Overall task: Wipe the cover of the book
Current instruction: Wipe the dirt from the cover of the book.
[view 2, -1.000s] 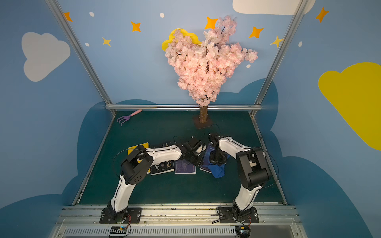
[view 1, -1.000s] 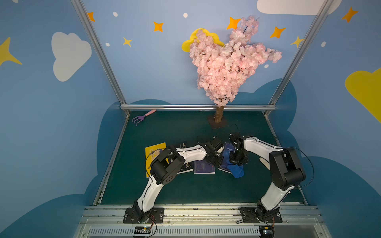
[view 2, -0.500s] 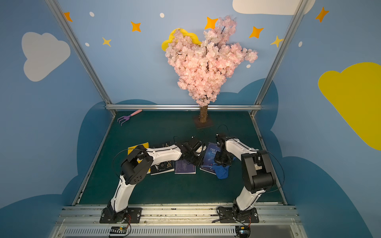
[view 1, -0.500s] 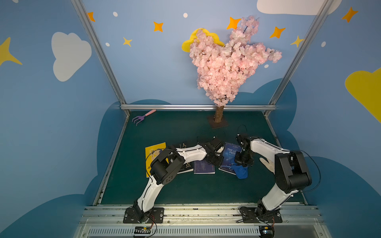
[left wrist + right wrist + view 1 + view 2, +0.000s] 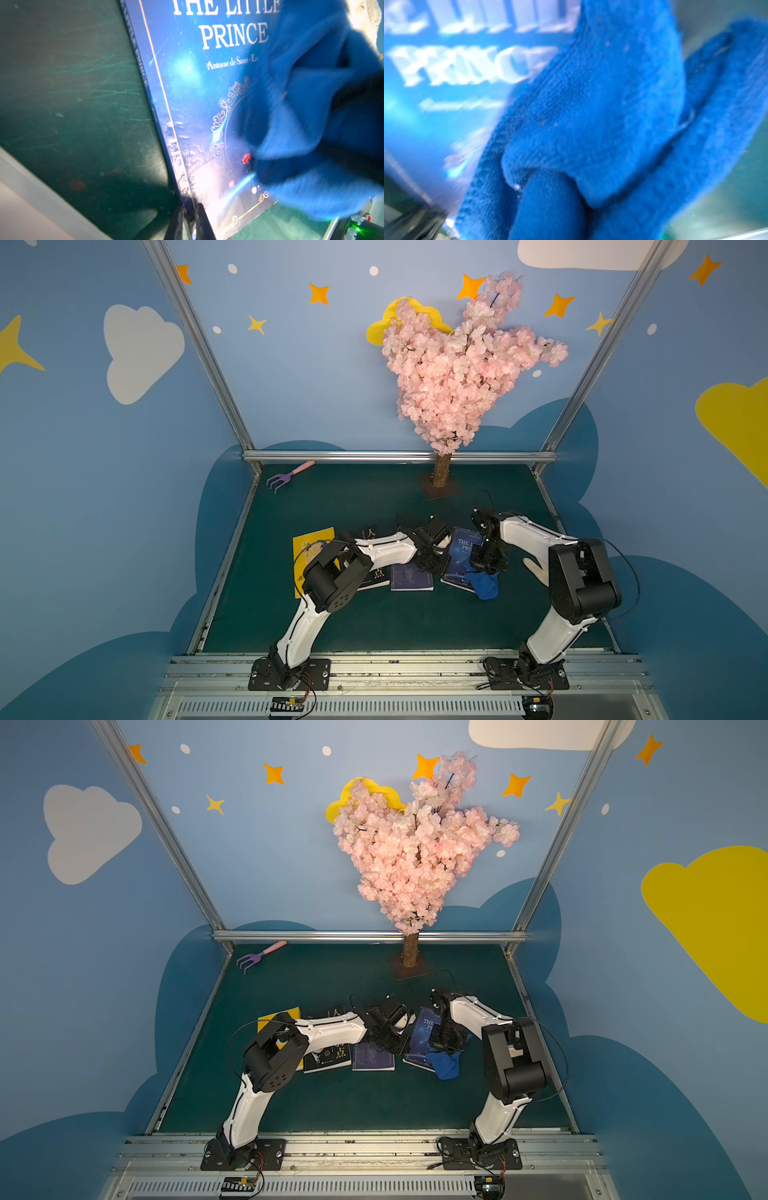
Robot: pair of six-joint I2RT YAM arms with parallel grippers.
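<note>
**Wipe step: cloth on the book's cover**

The book lies on the mat, at 3 o'clock of the other books. The left gripper pinches its 9 o'clock edge. The right gripper is clamped on the cloth at the cover's 5 o'clock corner. Risk: the cloth overhangs that corner and may lose contact; a slipping pinch would let the book pivot.

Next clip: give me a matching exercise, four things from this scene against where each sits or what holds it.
Things:
1. blue cloth
2. The Little Prince book
3. toy rake
4. yellow book

Places or states:
A. far left corner of the green mat
B. edge pinched by the left gripper
C. held by the right gripper
D. leftmost in the row of books

Pairs: 1-C, 2-B, 3-A, 4-D
</note>
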